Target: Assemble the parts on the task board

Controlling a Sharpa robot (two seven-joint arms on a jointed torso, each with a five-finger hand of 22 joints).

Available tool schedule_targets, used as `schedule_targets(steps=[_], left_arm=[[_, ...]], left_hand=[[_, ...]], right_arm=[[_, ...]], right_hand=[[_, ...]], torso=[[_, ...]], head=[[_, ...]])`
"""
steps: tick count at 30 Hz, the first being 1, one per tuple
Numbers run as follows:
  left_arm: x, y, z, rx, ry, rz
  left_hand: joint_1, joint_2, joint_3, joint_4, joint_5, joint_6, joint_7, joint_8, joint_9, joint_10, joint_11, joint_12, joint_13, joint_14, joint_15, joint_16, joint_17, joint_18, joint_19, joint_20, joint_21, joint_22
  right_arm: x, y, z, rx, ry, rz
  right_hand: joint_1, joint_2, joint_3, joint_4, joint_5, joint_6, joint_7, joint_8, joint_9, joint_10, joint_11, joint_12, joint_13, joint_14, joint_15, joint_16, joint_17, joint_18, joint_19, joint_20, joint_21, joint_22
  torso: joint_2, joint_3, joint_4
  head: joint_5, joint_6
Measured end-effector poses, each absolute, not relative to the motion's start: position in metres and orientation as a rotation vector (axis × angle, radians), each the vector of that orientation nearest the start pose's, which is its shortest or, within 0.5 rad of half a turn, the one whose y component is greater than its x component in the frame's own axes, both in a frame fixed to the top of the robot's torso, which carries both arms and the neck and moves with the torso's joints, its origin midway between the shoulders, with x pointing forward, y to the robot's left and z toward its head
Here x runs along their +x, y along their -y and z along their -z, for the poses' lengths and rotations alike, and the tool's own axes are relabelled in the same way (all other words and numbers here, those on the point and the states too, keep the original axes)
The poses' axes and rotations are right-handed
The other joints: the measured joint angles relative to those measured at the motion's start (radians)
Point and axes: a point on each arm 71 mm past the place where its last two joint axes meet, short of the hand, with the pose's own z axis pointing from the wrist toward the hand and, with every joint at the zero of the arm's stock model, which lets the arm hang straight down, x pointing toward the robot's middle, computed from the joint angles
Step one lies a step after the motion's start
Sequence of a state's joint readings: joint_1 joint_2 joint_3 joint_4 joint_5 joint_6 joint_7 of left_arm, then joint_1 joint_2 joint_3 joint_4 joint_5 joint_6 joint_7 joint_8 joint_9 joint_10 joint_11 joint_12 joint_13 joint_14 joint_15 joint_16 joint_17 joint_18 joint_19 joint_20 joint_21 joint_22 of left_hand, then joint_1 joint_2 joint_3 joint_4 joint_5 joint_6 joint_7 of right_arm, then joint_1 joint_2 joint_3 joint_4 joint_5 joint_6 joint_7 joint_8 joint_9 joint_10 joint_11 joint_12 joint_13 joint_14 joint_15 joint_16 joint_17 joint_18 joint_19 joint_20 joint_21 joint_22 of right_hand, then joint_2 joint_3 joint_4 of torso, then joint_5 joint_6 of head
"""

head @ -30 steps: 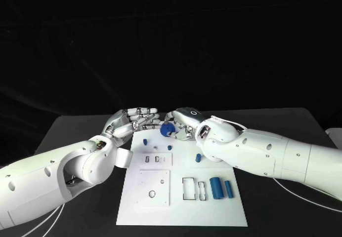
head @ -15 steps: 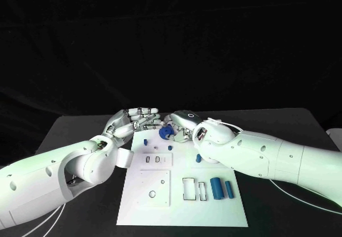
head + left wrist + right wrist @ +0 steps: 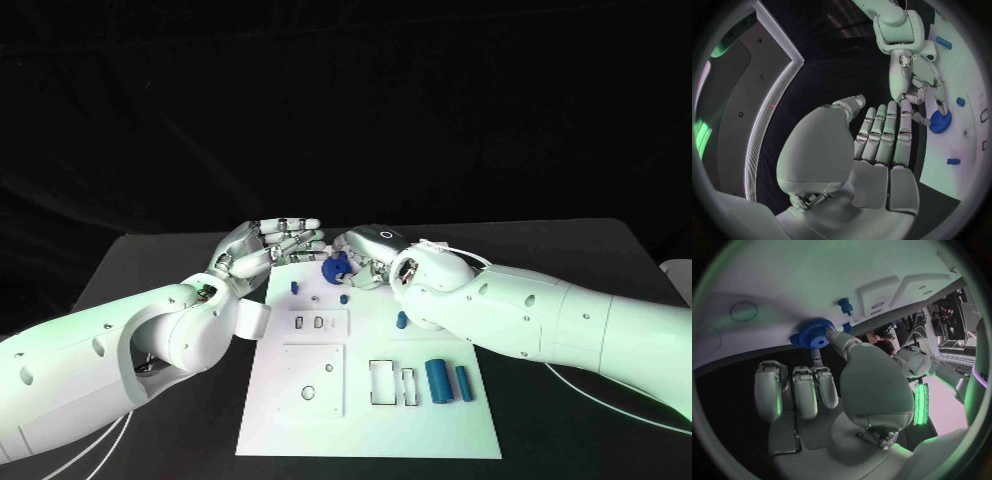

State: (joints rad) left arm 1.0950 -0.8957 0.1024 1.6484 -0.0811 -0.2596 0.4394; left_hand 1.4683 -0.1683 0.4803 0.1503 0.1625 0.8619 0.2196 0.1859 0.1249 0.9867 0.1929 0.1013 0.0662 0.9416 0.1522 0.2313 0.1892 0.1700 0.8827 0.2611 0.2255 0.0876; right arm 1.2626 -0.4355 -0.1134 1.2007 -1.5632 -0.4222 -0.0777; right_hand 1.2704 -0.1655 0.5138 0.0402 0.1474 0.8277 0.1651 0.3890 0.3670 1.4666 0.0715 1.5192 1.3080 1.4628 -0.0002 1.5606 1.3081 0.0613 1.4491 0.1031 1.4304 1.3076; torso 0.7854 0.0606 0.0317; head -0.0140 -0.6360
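Note:
My right hand (image 3: 372, 250) pinches a blue gear (image 3: 336, 265) between thumb and fingers, just above the far edge of the white task board (image 3: 368, 420). The right wrist view has the gear (image 3: 814, 334) at my fingertips (image 3: 837, 338), close to the board's surface (image 3: 786, 285) and near a blue peg (image 3: 844, 303). My left hand (image 3: 274, 243) hovers beside it at the board's far left corner, fingers straight and holding nothing. From the left wrist, my flat left hand (image 3: 879, 137) faces the right hand (image 3: 917, 82) and the gear (image 3: 940, 121).
On the board stand two small blue pegs (image 3: 294, 287) (image 3: 345, 297) and a short blue piece (image 3: 401, 320). Two blue cylinders (image 3: 437, 381) (image 3: 463, 383) lie at its right side beside rectangular slots (image 3: 382, 382). A round-holed plate (image 3: 313, 380) sits left of those.
The right hand has edged slightly down and left with the gear. The left hand has stayed where it was.

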Motion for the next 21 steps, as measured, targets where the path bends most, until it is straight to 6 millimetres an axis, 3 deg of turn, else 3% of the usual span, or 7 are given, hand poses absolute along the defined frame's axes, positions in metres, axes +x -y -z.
schedule_targets(steps=[2, 5, 7, 15, 21], left_arm=[[0.4646, -0.1974, 0.1587, -1.025, -1.359, 1.728], [0.4645, -0.1975, 0.1587, -1.025, -1.360, 1.727], [0.4645, -0.1976, 0.1587, -1.026, -1.360, 1.727], [0.4645, -0.1975, 0.1588, -1.027, -1.362, 1.726], [0.4645, -0.1977, 0.1590, -1.028, -1.364, 1.725]], left_hand=[[0.000, 0.000, 0.000, 0.000, 0.000, 0.000, 0.000, 0.000, 0.000, 0.000, 0.000, 0.000, 0.000, 0.000, 0.000, 0.000, 0.000, 0.000, 0.000, 0.000, 0.000, 0.000], [0.000, 0.000, 0.000, 0.000, 0.000, 0.000, 0.000, 0.000, 0.000, 0.000, 0.000, 0.000, 0.000, 0.000, 0.000, 0.000, 0.000, 0.000, 0.000, 0.000, 0.000, 0.000], [0.000, 0.000, 0.000, 0.000, 0.000, 0.000, 0.000, 0.000, 0.000, 0.000, 0.000, 0.000, 0.000, 0.000, 0.000, 0.000, 0.000, 0.000, 0.000, 0.000, 0.000, 0.000], [-0.004, -0.004, 0.003, -0.003, 0.000, 0.000, 0.000, 0.000, 0.000, 0.000, 0.000, 0.000, -0.001, 0.000, 0.000, 0.000, 0.001, 0.000, 0.000, 0.000, 0.000, 0.000], [-0.015, -0.004, 0.006, 0.000, 0.000, 0.000, 0.000, 0.000, 0.000, 0.004, 0.004, -0.005, -0.001, 0.000, 0.000, 0.000, 0.002, 0.000, 0.000, 0.000, 0.000, -0.001]], right_arm=[[0.5282, 0.0743, 0.1810, -0.356, -1.490, -0.674], [0.5284, 0.0747, 0.1826, -0.356, -1.496, -0.671], [0.5283, 0.0747, 0.1835, -0.356, -1.500, -0.670], [0.5282, 0.0753, 0.1845, -0.357, -1.513, -0.668], [0.5276, 0.0771, 0.1851, -0.359, -1.523, -0.667]], right_hand=[[-0.024, -0.006, -0.003, 0.009, -0.018, -0.012, -0.001, -0.026, -0.009, 0.000, 0.010, -0.014, 0.000, 0.006, 0.006, 0.000, 0.000, 0.000, -0.005, 0.005, -0.001, 0.000], [-0.065, -0.015, -0.035, 0.038, -0.051, -0.084, 0.022, -0.083, -0.032, 0.000, 0.026, -0.036, 0.000, 0.002, 0.024, 0.000, 0.000, 0.000, -0.008, 0.019, -0.008, 0.000], [-0.075, -0.025, -0.061, 0.055, -0.052, -0.105, 0.027, -0.108, -0.041, 0.000, 0.036, -0.042, 0.000, 0.003, 0.029, 0.000, 0.000, 0.000, -0.011, 0.026, -0.012, 0.000], [-0.089, -0.016, -0.093, 0.087, -0.048, -0.085, 0.029, -0.115, -0.042, 0.000, 0.036, -0.042, 0.000, 0.002, 0.031, 0.000, 0.000, 0.000, -0.006, 0.031, -0.012, 0.000], [-0.093, -0.012, -0.107, 0.100, -0.036, -0.055, 0.021, -0.115, -0.039, 0.000, 0.036, -0.042, 0.000, 0.002, 0.031, 0.000, 0.000, 0.000, -0.006, 0.031, -0.012, 0.000]], torso=[[0.000, 0.0002, 0.0000], [0.000, 0.0004, -0.0002], [0.000, 0.0004, -0.0002], [0.000, 0.0005, 0.0010], [0.000, 0.0007, 0.0010]], head=[[0.000, 0.000], [0.001, 0.000], [0.001, 0.000], [0.001, 0.002], [0.001, 0.002]])
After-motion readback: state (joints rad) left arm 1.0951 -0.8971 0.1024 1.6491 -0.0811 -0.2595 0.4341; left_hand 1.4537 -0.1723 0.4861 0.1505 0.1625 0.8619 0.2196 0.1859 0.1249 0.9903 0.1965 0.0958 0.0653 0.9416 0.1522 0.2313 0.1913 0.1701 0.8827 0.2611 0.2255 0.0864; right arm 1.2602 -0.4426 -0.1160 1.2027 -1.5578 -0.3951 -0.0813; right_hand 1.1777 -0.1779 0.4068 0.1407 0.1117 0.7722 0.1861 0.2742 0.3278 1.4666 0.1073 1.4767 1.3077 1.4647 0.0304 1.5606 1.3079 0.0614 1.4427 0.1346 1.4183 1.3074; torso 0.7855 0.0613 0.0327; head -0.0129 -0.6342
